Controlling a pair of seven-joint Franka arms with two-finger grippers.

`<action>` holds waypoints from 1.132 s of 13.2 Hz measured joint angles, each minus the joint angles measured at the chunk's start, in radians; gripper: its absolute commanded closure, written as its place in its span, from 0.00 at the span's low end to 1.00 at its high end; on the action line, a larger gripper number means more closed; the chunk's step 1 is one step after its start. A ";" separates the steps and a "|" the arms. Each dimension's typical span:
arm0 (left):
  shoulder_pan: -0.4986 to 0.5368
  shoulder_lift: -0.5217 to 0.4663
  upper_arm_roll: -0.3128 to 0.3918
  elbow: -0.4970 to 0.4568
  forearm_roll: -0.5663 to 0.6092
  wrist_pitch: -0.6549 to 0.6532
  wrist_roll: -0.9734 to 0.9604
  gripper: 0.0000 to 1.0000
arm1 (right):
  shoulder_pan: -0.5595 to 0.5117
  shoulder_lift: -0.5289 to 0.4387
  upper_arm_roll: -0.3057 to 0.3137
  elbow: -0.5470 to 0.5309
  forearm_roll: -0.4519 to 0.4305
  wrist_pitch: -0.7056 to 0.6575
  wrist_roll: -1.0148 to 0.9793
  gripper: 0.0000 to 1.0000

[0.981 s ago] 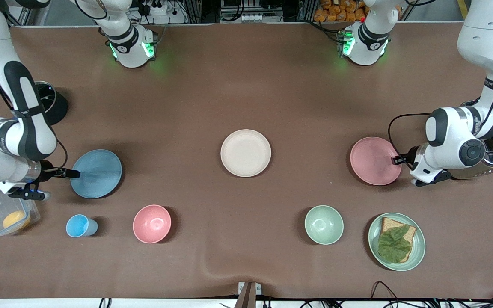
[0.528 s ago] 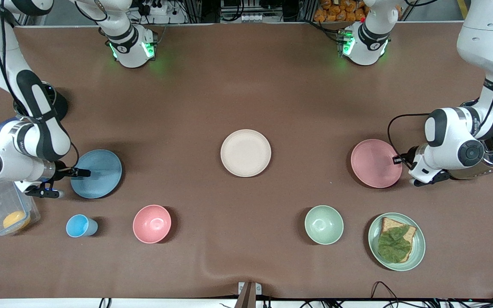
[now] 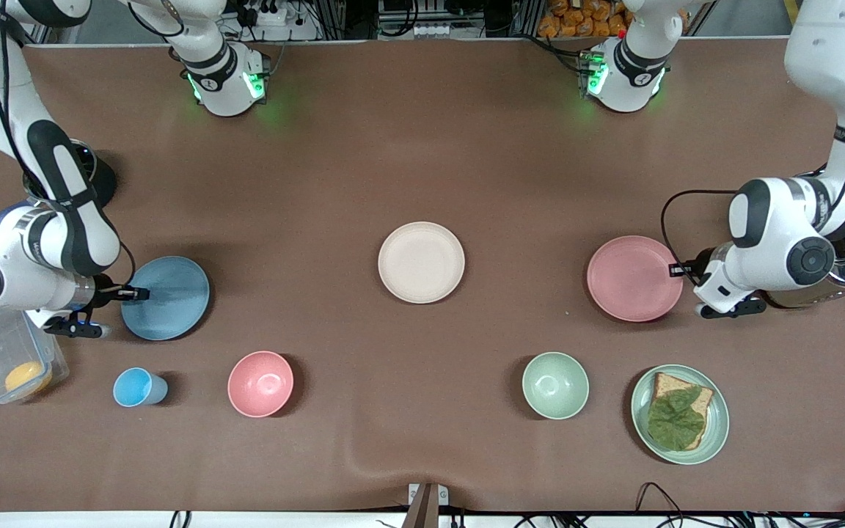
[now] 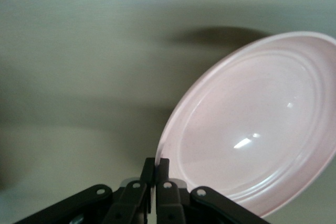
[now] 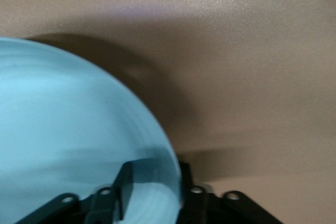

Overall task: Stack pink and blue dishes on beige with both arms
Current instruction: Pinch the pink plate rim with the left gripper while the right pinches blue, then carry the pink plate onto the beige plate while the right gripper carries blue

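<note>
Pink plate [image 3: 634, 278]: toward the left arm's end of the table [image 3: 422, 132]; left tool [image 3: 675, 270] clamped on its rim.

Blue plate [image 3: 166, 298]: right arm's end; right tool [image 3: 136, 294] straddles its rim, grip not confirmed.

Beige plate [image 3: 421, 262]: centre, bare.

Handling: likely light, stiff, smooth. You should pinch rims only and keep plates level.

Your left arm [image 3: 826, 183] folds down at its own end of the table, wrist turned sideways; its left gripper [image 3: 675, 270] is clamped onto the pink plate [image 3: 631, 279] rim, fingers [image 4: 156, 174] pressed together; your right arm [image 3: 41, 213] mirrors it; the right gripper [image 3: 136, 294] straddles the blue plate [image 3: 169, 297] rim, one finger [image 5: 127, 179] lying over the plate's inner face.
</note>
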 measured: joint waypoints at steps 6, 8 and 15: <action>-0.059 -0.079 -0.209 0.055 -0.218 -0.099 -0.165 1.00 | 0.000 -0.019 0.009 0.034 0.000 -0.071 -0.042 1.00; -0.164 -0.036 -0.221 0.081 -0.222 -0.041 -0.334 1.00 | 0.001 -0.039 0.014 0.059 0.000 -0.133 -0.057 1.00; -0.468 0.179 -0.223 0.123 -0.222 0.276 -0.675 1.00 | 0.009 -0.127 0.057 0.185 0.071 -0.440 -0.062 1.00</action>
